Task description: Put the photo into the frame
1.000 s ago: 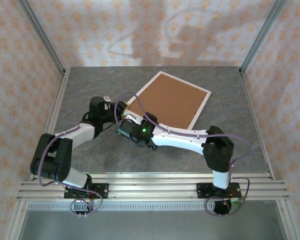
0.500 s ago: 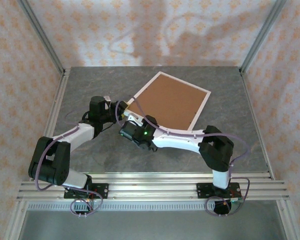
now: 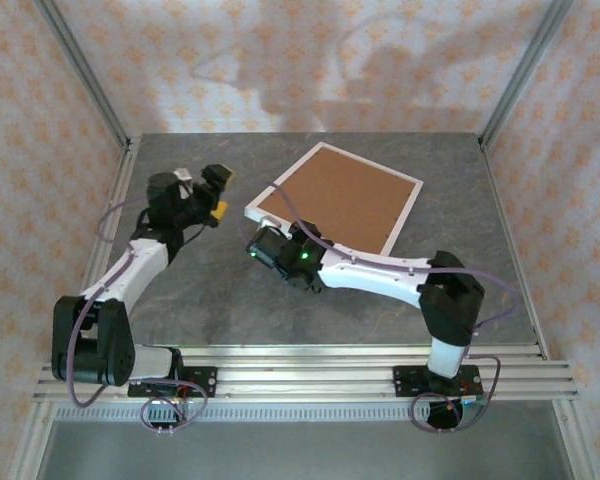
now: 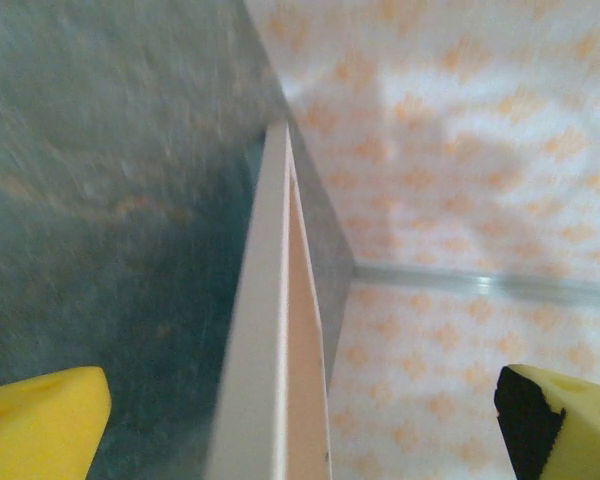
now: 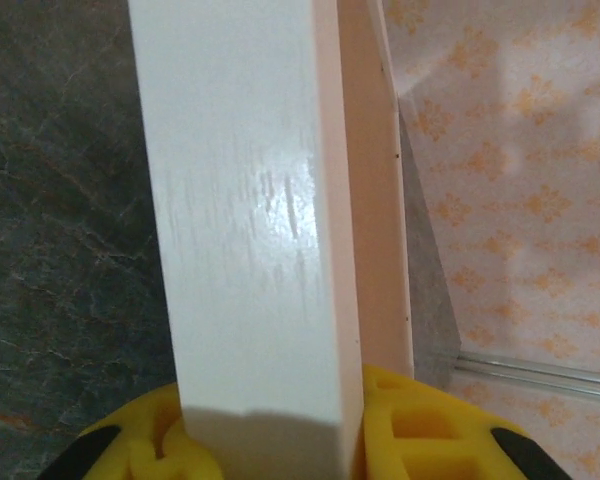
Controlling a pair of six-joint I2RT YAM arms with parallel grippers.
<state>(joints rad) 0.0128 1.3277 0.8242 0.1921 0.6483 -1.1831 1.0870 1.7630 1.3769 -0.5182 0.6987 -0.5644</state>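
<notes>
White-bordered, your frame (image 3: 403, 219) is held tilted over the grey table (image 3: 210, 300) with the brown backing board (image 3: 335, 200) up, so you cannot tell whether the photo is inside. Your right gripper (image 3: 261, 243) clamps its near-left corner. Your left gripper (image 3: 218, 194) hangs wide open and empty, well apart.

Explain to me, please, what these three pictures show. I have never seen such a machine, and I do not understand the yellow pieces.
These are two robot arms bolted at the near edge of a grey table. The wide picture is taken from above and behind them. Each close picture comes from a camera on one wrist; the yellow pieces are pads at the gripper tips. Held tilted over the table is a white picture frame, its brown backing board facing up. The right gripper is shut on the frame's corner. The left gripper is open, holds nothing and is apart from the frame.
</notes>
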